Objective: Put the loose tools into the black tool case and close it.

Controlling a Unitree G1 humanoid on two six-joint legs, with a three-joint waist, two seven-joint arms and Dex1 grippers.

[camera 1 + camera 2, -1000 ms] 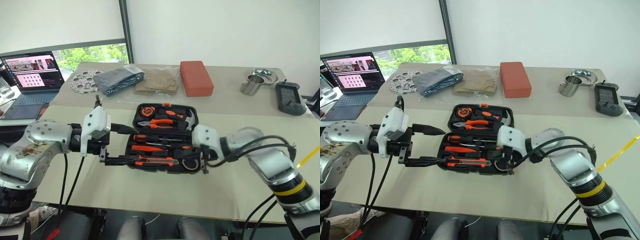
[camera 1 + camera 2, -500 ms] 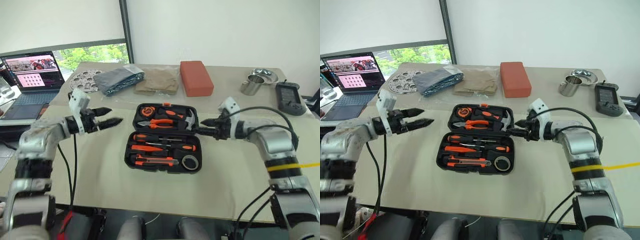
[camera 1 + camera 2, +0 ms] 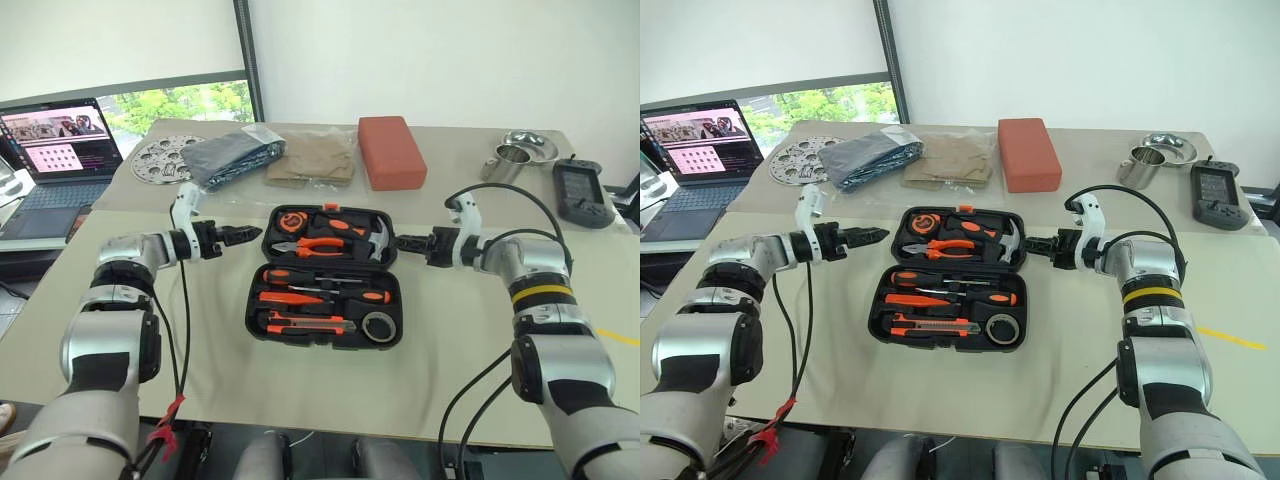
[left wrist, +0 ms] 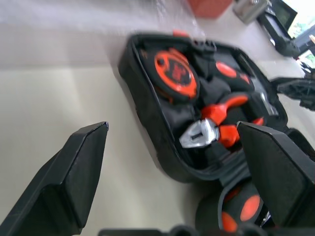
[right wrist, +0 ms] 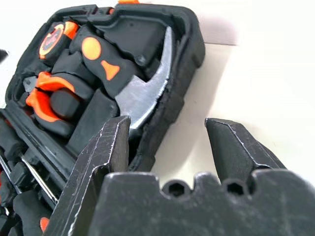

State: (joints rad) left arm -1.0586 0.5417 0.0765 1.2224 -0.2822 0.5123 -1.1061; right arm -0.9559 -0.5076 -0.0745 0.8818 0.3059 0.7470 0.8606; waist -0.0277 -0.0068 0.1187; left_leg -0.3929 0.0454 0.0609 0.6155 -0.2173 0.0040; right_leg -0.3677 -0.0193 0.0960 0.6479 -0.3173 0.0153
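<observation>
Black plastic, hinged and lying wide open, the tool case [image 3: 328, 272] sits in the middle of the beige table [image 3: 300, 375], and from my seat it looks fully loaded. In the near half I see two orange-and-black-handled screwdrivers [image 3: 325, 294], a slim tool beneath them, the black-and-orange utility knife [image 3: 310, 322] and the small dark tape roll [image 3: 379, 325], each seated in a moulded slot. The far half holds an orange tape measure [image 3: 292, 220], orange-handled pliers [image 3: 322, 244] and a steel claw hammer [image 3: 376, 237]. I find no loose tool on the table around the case, so I judge the packing done and only the closing left.

I have the left gripper [image 3: 238, 236] just beside the far half's left edge, its two black fingers apart with nothing between them; the left wrist view looks between them at the tape measure corner. The right gripper [image 3: 404, 242] is at the far half's right edge, beside the hammer head, fingers also apart and empty. In the right wrist view one finger [image 5: 101, 156] overlaps the case's rim; whether it touches I cannot tell.

My reading is that both grippers are set to take the far half by its two ends and fold it over. The orange latch would then need pressing; I cannot make it out clearly from here.
</observation>
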